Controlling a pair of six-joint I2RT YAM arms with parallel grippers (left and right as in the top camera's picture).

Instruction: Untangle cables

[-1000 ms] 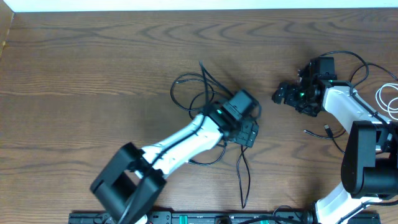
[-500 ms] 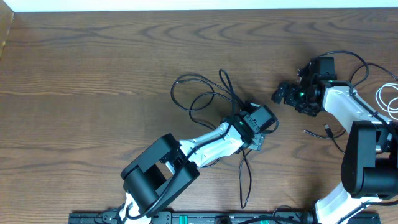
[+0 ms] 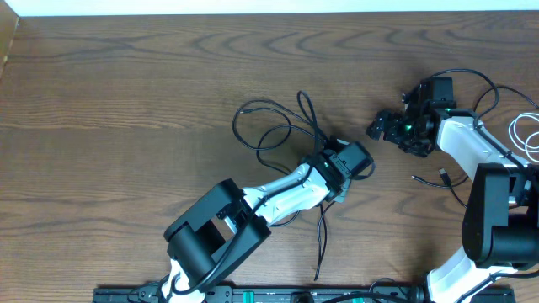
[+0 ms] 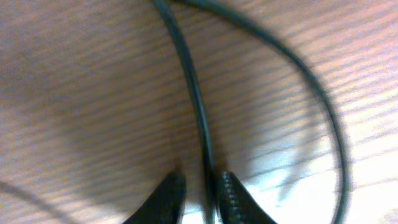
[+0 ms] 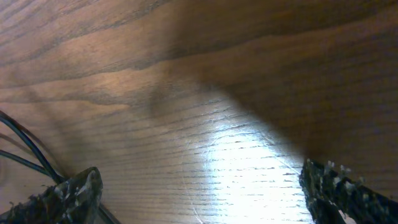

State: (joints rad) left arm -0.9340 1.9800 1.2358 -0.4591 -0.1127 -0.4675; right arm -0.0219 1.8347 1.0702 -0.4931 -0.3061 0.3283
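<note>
Your left gripper (image 4: 201, 190) stands narrow astride the black cable (image 4: 188, 81) mid-table. Blur hides whether it bites. Seat the pinch squarely, then draw slowly clear of the loops. Your right gripper (image 3: 383, 129) gapes wide and empty.

A dark brown wooden table (image 3: 126, 101) is filling nearly the whole overhead view, its grain running in long waves. A white strip (image 3: 253, 7) is lying along its far edge. In the right wrist view, light is glaring off the wood in a bright patch (image 5: 249, 155).
</note>
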